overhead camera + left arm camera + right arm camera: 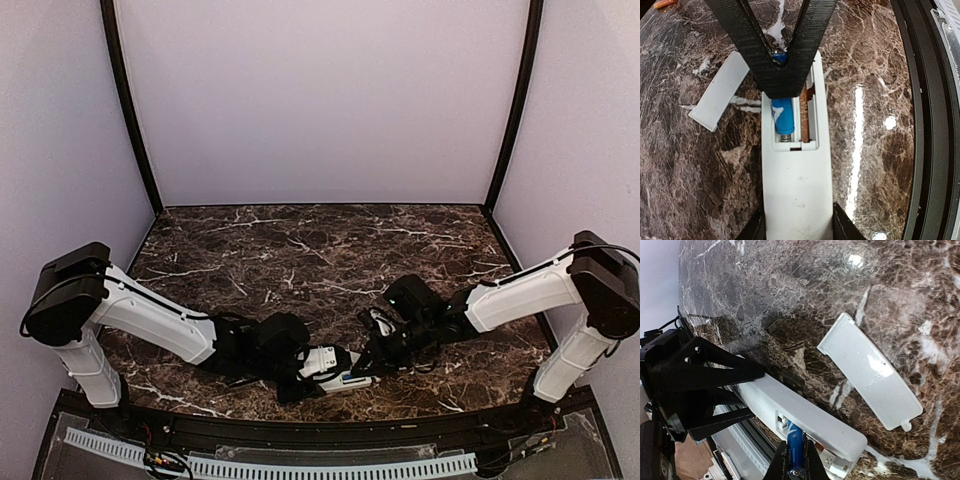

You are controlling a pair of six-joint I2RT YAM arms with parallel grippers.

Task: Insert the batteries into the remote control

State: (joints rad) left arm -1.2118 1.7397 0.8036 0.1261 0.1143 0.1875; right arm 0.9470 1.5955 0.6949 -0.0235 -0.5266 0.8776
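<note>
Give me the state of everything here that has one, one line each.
Remote control: face down, battery recess open, one slot filled, one empty.
Blue battery: in one slot, its far end pinched by the right jaws.
Orange-red battery: loose on the table, not loaded.
Battery cover: off, lying flat beside the remote.
Left jaws: shut on the remote control.
Right jaws: shut on the blue battery.

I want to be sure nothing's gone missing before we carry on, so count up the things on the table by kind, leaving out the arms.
Remote control: 1
Batteries: 2, blue battery in the remote's recess, orange battery cut off at the left wrist view's corner
Battery cover, lying loose: 1
Total: 4
</note>
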